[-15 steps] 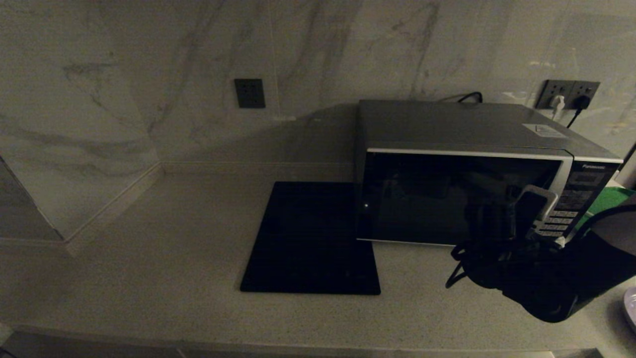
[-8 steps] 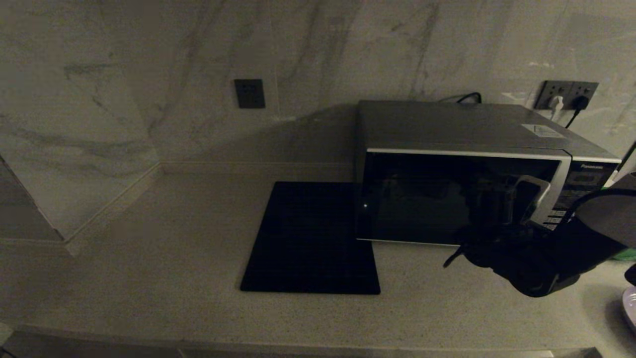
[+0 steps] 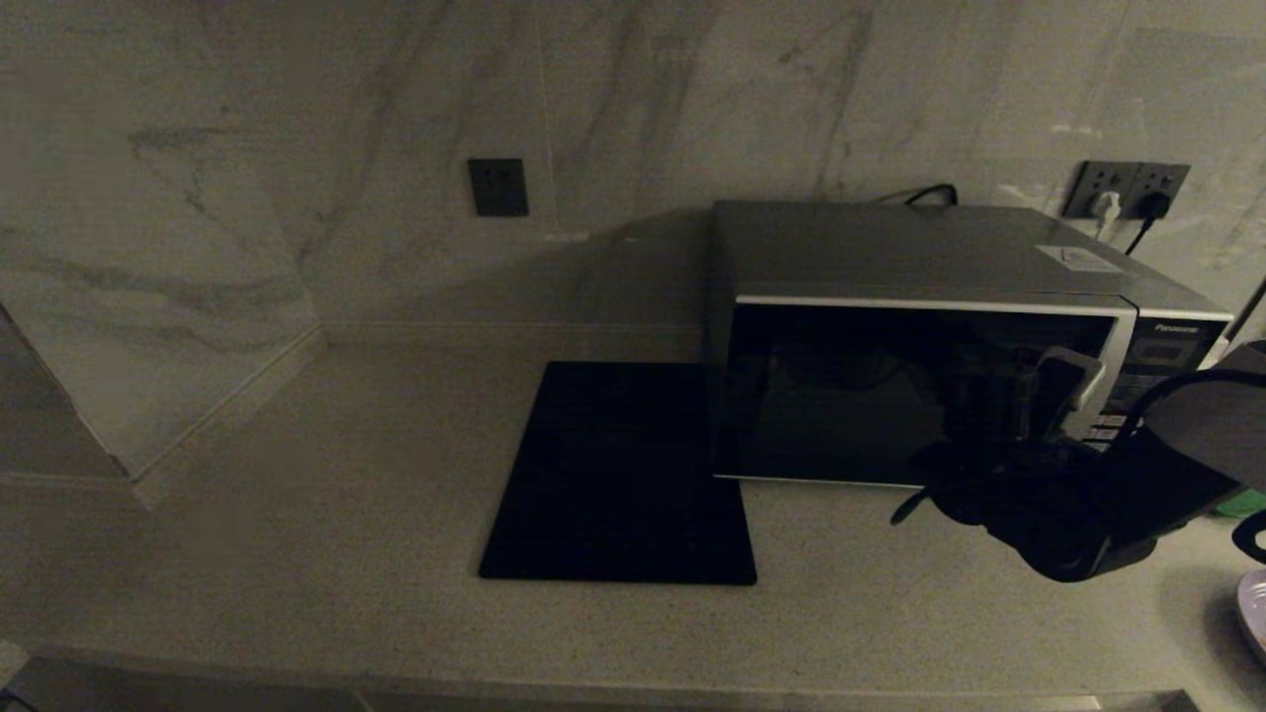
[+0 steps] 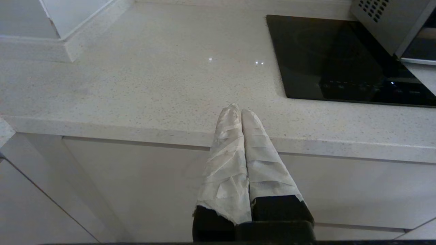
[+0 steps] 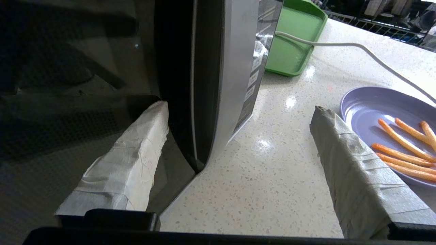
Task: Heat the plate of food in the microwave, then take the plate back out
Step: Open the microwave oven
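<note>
The silver-grey microwave (image 3: 920,257) stands at the back right of the counter, and its dark glass door looks shut. My right gripper (image 3: 1029,396) is open at the door's right edge, in front of the glass. In the right wrist view the right gripper (image 5: 238,109) straddles that edge of the microwave (image 5: 235,61): one taped finger lies against the glass, the other hangs over the counter beside the plate of food (image 5: 374,109). The lilac plate holds several orange sticks (image 5: 402,143); only its rim (image 3: 1254,608) shows at far right in the head view. My left gripper (image 4: 238,109) is shut and parked below the counter's front edge.
A flat black square slab (image 3: 623,475) lies left of the microwave. A green tray (image 5: 293,37) sits behind the plate, right of the microwave, with a white cable (image 5: 357,47) running across the counter. Wall sockets (image 3: 1128,188) are behind the microwave. Bare counter stretches to the left.
My right arm has shifted a little, carrying the open gripper from in front of the button panel to the door's right edge. The small light spot on the glass no longer shows in the head view.
</note>
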